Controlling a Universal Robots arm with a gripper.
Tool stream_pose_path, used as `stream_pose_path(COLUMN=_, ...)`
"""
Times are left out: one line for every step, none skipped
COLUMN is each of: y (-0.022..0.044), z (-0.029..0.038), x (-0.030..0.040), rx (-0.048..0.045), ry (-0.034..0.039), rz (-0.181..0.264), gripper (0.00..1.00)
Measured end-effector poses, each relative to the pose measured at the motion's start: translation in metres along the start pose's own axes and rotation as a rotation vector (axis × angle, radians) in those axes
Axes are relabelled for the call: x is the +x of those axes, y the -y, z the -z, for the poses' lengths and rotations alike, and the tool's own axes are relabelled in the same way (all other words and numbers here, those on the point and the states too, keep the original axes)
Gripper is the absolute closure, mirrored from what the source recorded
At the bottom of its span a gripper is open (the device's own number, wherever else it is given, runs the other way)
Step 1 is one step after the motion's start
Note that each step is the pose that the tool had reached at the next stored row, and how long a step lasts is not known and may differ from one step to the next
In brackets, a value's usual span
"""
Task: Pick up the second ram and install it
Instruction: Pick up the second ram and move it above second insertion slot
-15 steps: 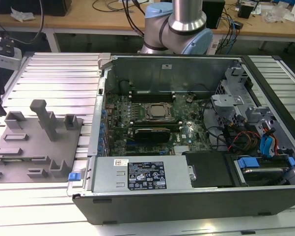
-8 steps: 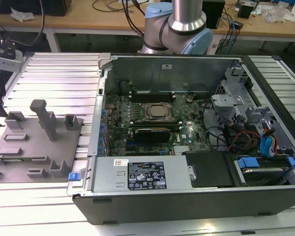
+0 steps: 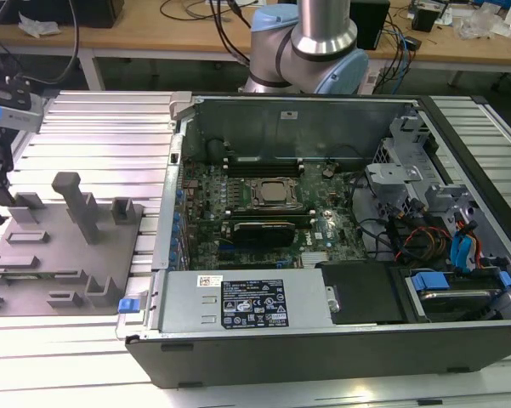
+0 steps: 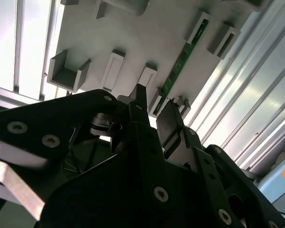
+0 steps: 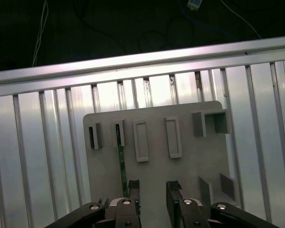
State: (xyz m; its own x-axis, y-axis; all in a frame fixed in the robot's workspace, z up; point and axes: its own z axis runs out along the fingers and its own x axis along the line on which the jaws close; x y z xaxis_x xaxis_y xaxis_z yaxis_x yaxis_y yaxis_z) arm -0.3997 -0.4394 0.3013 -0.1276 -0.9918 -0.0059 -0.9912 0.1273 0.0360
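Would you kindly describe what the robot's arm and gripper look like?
The arm is a silver tube with pale blue joint caps. The gripper is black, with flat linked fingers studded with silver screw heads.

**No Print Clear Enough to Read**

A black label (image 3: 252, 308) with white print lies on top of the silver power supply (image 3: 187, 304), at the near edge of the open computer case (image 3: 323, 359) in the exterior view. It carries several rows of small characters and symbols, all too fine to make out. Just beside it, toward the exterior view's left, a small white sticker (image 3: 208, 280) bears dark marks that cannot be read either. A pale sticker (image 3: 291, 116) on the case's far inner wall shows faint lines, also illegible.
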Motion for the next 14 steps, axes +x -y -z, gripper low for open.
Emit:
stream_pose_path(y=0.0000, z=-0.0010, x=0.0000, rx=0.0000, ry=0.0000, rz=0.000, gripper=0.64)
stream_pose_path(y=0.0001, z=-0.0016, x=0.0000, rx=0.0000, ry=0.0000, rz=0.000, gripper=0.64)
stream_pose_path(y=0.0001, z=-0.0029, x=0.0001, rx=0.0000, ry=0.0000, rz=0.000, gripper=0.64)
stream_pose_path(y=0.0002, z=-0.0044, x=0.0009, rx=0.0000, ry=-0.0001, rz=0.000, gripper=0.64)
stream_pose_path(y=0.0006, z=-0.0053, x=0.0030, rx=0.0001, ry=-0.0004, rz=0.000, gripper=0.64)
stream_pose_path(y=0.0009, z=-0.0060, x=0.0059, rx=0.0002, ry=-0.0017, rz=0.000, gripper=0.64)
stream_pose_path(y=0.0016, z=-0.0072, x=0.0107, rx=0.0003, ry=-0.0025, rz=0.000, gripper=0.64)
stream_pose_path(y=0.0020, z=-0.0083, x=0.0142, rx=0.0004, ry=-0.0025, rz=0.000, gripper=0.64)
stream_pose_path(y=0.0024, z=-0.0091, x=0.0165, rx=0.0003, ry=-0.0026, rz=0.000, gripper=0.64)
stream_pose_path(y=0.0032, z=-0.0110, x=0.0195, rx=0.0003, ry=-0.0026, rz=0.000, gripper=0.64)
stream_pose_path(y=0.0060, z=-0.0127, x=0.0215, rx=0.0002, ry=-0.0027, rz=0.000, gripper=0.64)
stream_pose_path(y=0.0075, z=-0.0134, x=0.0220, rx=0.0002, ry=-0.0027, rz=0.000, gripper=0.64)
stream_pose_path(y=0.0092, z=-0.0141, x=0.0224, rx=0.0003, ry=-0.0027, rz=0.001, gripper=0.64)
stream_pose_path(y=0.0133, z=-0.0158, x=0.0226, rx=0.0004, ry=-0.0026, rz=0.002, gripper=0.64)
